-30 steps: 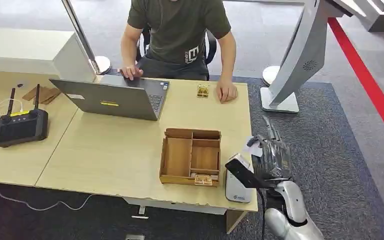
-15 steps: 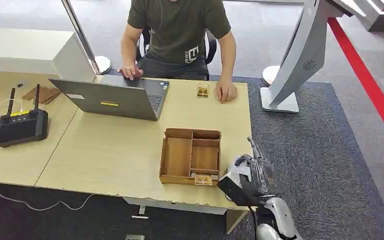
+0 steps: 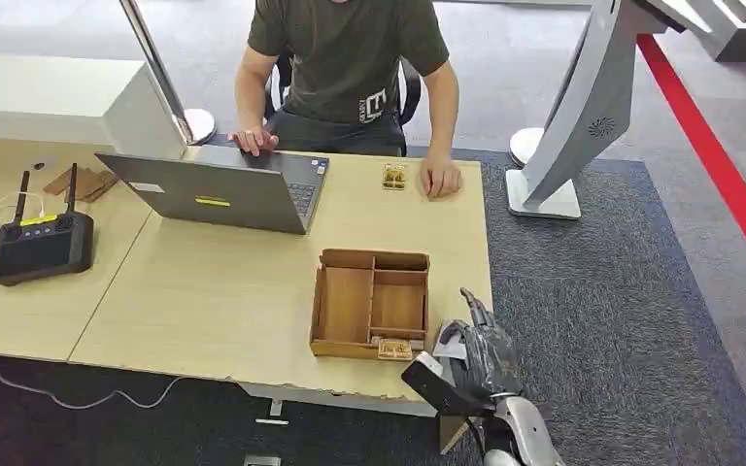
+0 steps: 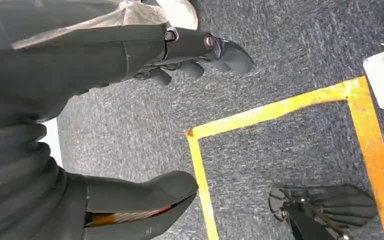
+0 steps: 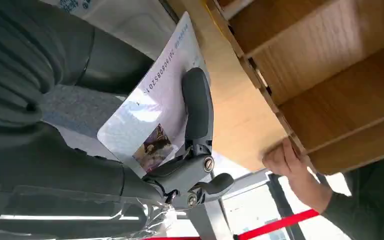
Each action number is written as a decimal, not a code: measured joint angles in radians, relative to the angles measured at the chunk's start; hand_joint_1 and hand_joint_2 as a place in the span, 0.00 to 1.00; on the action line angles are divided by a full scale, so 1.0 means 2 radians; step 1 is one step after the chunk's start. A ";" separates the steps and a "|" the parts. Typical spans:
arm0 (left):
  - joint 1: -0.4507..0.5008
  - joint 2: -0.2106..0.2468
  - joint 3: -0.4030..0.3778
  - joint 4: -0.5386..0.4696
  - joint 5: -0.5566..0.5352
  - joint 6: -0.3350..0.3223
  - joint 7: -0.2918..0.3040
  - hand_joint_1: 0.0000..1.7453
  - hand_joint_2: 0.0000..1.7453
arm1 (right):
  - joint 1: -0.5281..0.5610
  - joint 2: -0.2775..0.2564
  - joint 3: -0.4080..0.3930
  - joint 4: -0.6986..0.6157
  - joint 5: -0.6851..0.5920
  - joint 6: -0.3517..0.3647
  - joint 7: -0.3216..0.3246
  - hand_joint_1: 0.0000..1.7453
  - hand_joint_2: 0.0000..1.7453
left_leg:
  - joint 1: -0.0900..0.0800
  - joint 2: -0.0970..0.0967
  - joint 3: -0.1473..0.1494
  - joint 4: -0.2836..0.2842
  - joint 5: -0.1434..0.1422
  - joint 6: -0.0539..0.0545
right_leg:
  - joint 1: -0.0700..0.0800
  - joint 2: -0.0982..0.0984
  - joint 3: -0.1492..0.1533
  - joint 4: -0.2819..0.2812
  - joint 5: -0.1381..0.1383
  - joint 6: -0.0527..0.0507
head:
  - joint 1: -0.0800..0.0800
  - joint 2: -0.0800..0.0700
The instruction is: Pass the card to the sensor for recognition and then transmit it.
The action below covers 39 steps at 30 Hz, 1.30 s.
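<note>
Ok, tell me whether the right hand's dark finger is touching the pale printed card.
Touching. The right wrist view shows a dark finger of the right hand lying flat across the pale printed card, pressing on its face.

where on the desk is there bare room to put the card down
Bare desk lies between the laptop and the wooden organizer, and between the organizer and the person's hand. The near right corner is crowded: the right robot hand holds the card there.

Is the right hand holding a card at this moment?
Yes, in the right wrist view the right hand pinches a pale card with a small photo, a dark finger lying across its face.
</note>
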 joint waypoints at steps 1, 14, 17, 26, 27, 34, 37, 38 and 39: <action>0.000 0.000 0.001 0.000 -0.001 0.000 0.001 0.00 1.00 | -0.001 0.002 0.001 0.007 0.002 0.003 0.006 1.00 1.00 | 0.000 0.000 0.000 0.000 0.000 0.000 | 0.000 0.000 0.000 0.000 0.000 0.000 | 0.000 0.000; 0.000 0.000 0.008 0.000 -0.003 0.000 0.003 0.00 1.00 | -0.004 0.012 0.006 0.051 0.007 0.016 0.021 1.00 1.00 | 0.000 0.000 0.000 0.000 0.000 0.000 | 0.000 0.000 0.000 0.000 0.000 0.000 | 0.000 0.000; 0.000 0.000 0.008 0.000 -0.006 0.000 0.004 0.00 1.00 | -0.005 0.014 0.008 0.058 0.010 0.022 0.029 1.00 1.00 | 0.000 0.000 0.000 0.000 0.000 0.000 | 0.000 0.000 0.000 0.000 0.000 0.000 | 0.000 0.000; 0.000 0.000 0.012 0.000 -0.013 0.000 0.002 0.00 1.00 | -0.005 0.015 0.009 0.065 0.020 0.021 0.037 1.00 1.00 | 0.000 0.000 0.000 0.000 0.000 0.000 | 0.000 0.000 0.000 0.000 0.000 0.000 | 0.000 0.000; 0.000 0.000 0.012 0.000 -0.013 0.000 0.002 0.00 1.00 | -0.005 0.015 0.009 0.065 0.020 0.021 0.037 1.00 1.00 | 0.000 0.000 0.000 0.000 0.000 0.000 | 0.000 0.000 0.000 0.000 0.000 0.000 | 0.000 0.000; 0.000 0.000 0.015 0.000 -0.018 0.000 0.000 0.00 1.00 | -0.004 0.015 0.004 0.065 -0.003 0.025 0.024 1.00 1.00 | 0.000 0.000 0.001 0.000 0.000 0.000 | 0.000 0.000 0.000 0.000 0.000 0.000 | 0.000 0.000; 0.000 0.000 0.016 0.000 -0.021 -0.003 0.000 0.00 1.00 | 0.001 0.015 -0.002 0.058 -0.027 0.027 0.007 1.00 1.00 | 0.000 0.000 0.000 0.000 0.000 0.000 | 0.000 0.000 0.000 0.000 0.000 0.000 | 0.000 0.000; 0.000 0.000 0.017 0.000 -0.022 -0.004 0.000 0.00 1.00 | 0.003 0.015 -0.004 0.054 -0.033 0.027 0.003 1.00 1.00 | 0.000 0.000 0.000 0.000 0.000 0.000 | 0.000 0.000 0.000 0.000 0.000 0.000 | 0.000 0.000; 0.000 0.000 0.017 0.000 -0.023 -0.005 0.000 0.00 1.00 | 0.005 0.015 -0.005 0.048 -0.037 0.027 0.000 1.00 1.00 | 0.000 0.000 0.000 0.000 0.000 0.000 | 0.000 0.000 0.000 0.000 0.000 0.000 | 0.000 0.000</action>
